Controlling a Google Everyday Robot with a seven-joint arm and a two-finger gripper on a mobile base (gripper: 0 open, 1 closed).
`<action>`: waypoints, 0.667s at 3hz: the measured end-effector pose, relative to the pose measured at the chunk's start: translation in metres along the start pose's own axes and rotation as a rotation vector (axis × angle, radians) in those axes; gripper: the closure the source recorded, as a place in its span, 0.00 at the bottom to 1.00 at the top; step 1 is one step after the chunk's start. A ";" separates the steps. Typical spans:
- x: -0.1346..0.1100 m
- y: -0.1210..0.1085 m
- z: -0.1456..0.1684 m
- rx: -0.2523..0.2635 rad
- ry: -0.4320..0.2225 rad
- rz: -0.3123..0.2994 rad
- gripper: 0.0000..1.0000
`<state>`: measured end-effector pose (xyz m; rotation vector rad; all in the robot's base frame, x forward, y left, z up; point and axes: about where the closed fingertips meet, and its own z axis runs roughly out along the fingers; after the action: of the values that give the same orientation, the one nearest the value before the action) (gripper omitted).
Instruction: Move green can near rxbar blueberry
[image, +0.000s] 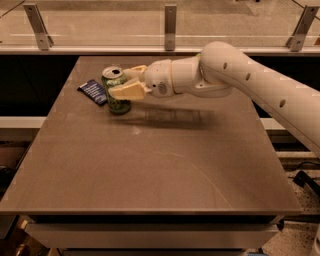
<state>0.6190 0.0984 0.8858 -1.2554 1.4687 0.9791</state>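
The green can (118, 103) stands upright on the brown table (150, 165), at its far left. The rxbar blueberry (93, 91), a small flat dark blue wrapper, lies just left of the can, a small gap apart. My gripper (120, 83) reaches in from the right. Its cream fingers (129, 91) sit on either side of the can's upper body, opening. The can's base rests on the tabletop.
The white arm (240, 80) stretches across the table's far right side. A glass railing with metal posts (170, 25) runs behind the table. A dark drop lies off the table's left edge.
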 end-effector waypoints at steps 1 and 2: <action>-0.001 0.001 0.002 -0.005 0.000 -0.001 0.12; -0.001 0.003 0.004 -0.009 -0.001 -0.002 0.00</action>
<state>0.6172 0.1034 0.8860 -1.2621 1.4641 0.9857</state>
